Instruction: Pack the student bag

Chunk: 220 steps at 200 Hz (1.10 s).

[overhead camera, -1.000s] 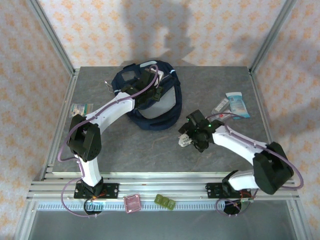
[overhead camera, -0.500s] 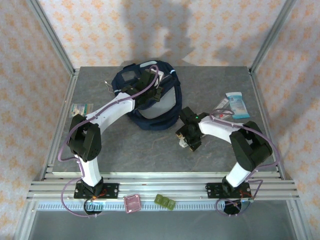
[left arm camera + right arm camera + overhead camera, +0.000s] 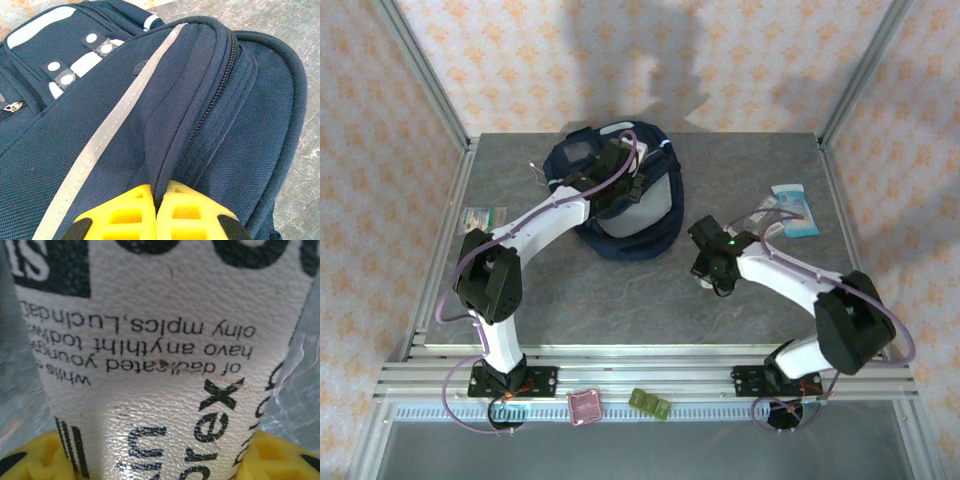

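**Student bag** (image 3: 658, 205): navy fabric with a thin light-grey stripe. I see it lying at the far middle of the grey table (image 3: 570, 290), a little left of centre. At the left wrist its zip line and clip patch show close up (image 3: 225, 125).

**Left gripper** (image 3: 628, 178): set down on top of the bag. At the wrist its yellow fingers are clenched together (image 3: 157, 200) on a fold of the fabric beside the zip.

**Right gripper** (image 3: 708, 272): low over the table, near the bag's right side and apart from it. At the wrist it grasps (image 3: 160, 455) a white printed packet (image 3: 165, 365), which fills the space between its fingers.

**Blue-and-white pack** (image 3: 794, 210): near the right edge.

**Small green card** (image 3: 483, 215): at the left edge.

**Pink piece** (image 3: 585, 407) and **green piece** (image 3: 650, 402): on the near rail.
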Tool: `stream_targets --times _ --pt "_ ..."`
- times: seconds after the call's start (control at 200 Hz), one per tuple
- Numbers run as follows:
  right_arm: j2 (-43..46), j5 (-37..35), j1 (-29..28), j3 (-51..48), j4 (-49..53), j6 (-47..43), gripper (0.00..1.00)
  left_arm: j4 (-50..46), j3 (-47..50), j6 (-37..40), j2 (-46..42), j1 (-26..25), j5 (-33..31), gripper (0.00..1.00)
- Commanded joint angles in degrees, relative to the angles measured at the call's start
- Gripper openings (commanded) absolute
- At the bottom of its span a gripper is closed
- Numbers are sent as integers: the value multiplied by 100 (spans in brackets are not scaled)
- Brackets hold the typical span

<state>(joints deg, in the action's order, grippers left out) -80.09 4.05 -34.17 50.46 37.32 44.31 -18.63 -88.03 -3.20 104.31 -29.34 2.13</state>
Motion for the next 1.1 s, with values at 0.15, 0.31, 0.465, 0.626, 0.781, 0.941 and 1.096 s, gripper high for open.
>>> stream_targets --times 0.15,0.31,0.465,0.626,0.781,0.941,1.096 --pt "-257 735 -170 1282 -806 -2478 37 227 -421 -58 -440 204 -538 0" --pt "-1377 1308 -207 2288 -946 -2984 37 205 -497 -85 -577 278 -617 0" --pt "-2571 1464 -197 3494 -746 -3306 38 108 -648 -67 -583 315 -661 0" --pt "-3588 1226 -62 4704 -426 -3397 41 66 -683 -65 -596 326 -621 0" --pt "-4033 721 67 5270 -287 -3285 75 94 -591 -124 -613 332 -522 0" --pt "-3900 669 69 5128 -327 -3247 84 136 -514 -181 -592 332 -434 0" --pt "-3246 789 69 4248 -712 -3089 76 161 -419 -195 -629 330 -411 0"
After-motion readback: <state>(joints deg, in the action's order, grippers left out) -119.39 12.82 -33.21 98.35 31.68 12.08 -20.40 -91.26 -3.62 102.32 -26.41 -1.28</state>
